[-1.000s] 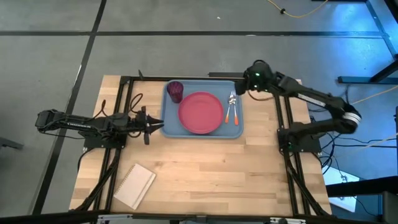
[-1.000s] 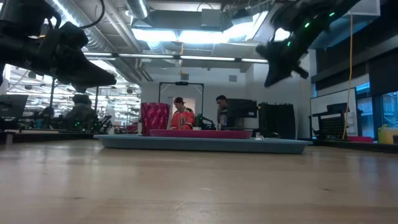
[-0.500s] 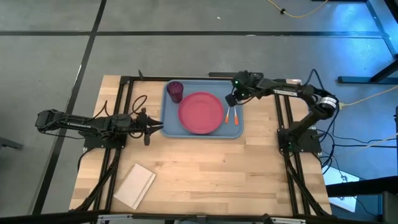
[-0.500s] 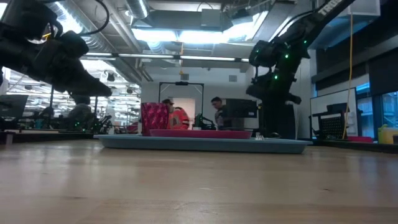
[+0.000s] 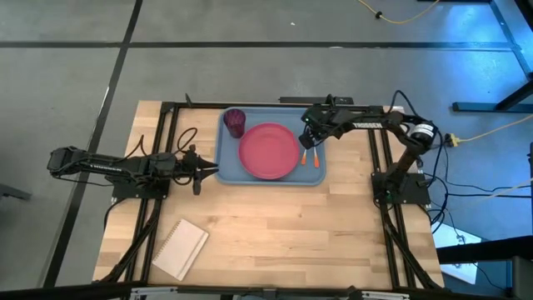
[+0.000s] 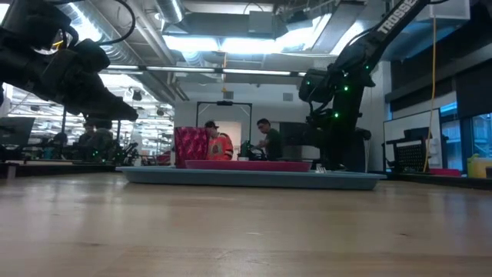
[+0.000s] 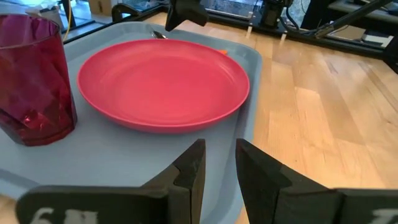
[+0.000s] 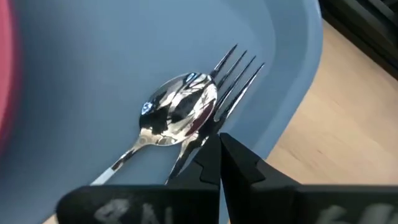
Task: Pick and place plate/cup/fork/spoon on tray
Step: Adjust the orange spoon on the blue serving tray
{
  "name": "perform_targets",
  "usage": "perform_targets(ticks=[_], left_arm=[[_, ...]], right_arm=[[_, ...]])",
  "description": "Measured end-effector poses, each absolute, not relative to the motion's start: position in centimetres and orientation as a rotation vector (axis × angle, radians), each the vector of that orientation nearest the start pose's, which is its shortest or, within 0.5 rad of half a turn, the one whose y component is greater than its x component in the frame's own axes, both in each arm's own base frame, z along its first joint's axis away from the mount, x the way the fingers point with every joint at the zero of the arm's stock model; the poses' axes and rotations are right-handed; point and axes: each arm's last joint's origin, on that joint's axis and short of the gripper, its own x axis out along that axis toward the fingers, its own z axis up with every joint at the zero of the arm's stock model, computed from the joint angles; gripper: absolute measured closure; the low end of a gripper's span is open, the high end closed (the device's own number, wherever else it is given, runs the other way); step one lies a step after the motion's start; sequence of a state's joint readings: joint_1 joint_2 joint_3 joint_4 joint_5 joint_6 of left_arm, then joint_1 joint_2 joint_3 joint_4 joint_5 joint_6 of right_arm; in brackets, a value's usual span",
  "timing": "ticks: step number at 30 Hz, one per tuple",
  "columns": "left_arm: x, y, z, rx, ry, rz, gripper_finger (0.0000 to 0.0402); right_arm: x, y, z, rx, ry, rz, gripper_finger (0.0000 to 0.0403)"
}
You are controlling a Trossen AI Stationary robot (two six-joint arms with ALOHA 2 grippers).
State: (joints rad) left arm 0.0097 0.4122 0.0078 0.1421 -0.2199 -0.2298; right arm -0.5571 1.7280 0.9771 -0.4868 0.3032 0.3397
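Observation:
The light blue tray (image 5: 312, 177) lies at the table's far middle. On it rest the pink-red plate (image 5: 268, 151), the dark red cup (image 5: 235, 122) at its far left corner, and the spoon (image 8: 177, 112) and fork (image 8: 239, 65) side by side near its right rim. Their orange handles (image 5: 306, 157) point toward the table's near edge. My right gripper (image 5: 310, 137) is shut and hovers low over the heads of the fork and spoon, its tips (image 8: 217, 146) at the fork's neck. My left gripper (image 7: 217, 165) stands narrowly open and empty at the tray's left rim. My right gripper's shut fingertips (image 8: 231, 152) come from above, slanting down, at the fork's neck (image 8: 208, 127) just below the tines. The fingertips hide the spot, so I cannot tell whether they touch it. The fork lies flat on the tray.
A white notebook (image 5: 181, 248) lies at the near left of the wooden table. Dark frame rails (image 5: 162, 150) run along both sides of the table. People show in the room beyond the table's far edge (image 6: 223, 142).
My right gripper has come from beyond the tray's far right corner, moving down and toward the table's left, to just over the heads of the fork and spoon. The tableware has stayed where it was.

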Motion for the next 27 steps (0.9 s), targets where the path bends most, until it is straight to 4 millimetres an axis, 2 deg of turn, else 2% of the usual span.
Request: perform_targets(ticks=[5, 12, 27], left_arm=[[11.96, 0.75, 14.32, -0.200, 0.234, 0.257, 0.0320], [11.96, 0.75, 14.31, -0.200, 0.234, 0.257, 0.0320], [11.96, 0.75, 14.31, -0.200, 0.235, 0.257, 0.0320]], right_arm=[[26.23, -17.43, 14.36, 0.443, 1.130, -0.985, 0.0399], [26.88, -17.84, 14.47, 0.438, 1.050, -0.985, 0.0398], [26.67, -17.33, 14.46, 0.407, 1.094, -1.014, 0.0397]])
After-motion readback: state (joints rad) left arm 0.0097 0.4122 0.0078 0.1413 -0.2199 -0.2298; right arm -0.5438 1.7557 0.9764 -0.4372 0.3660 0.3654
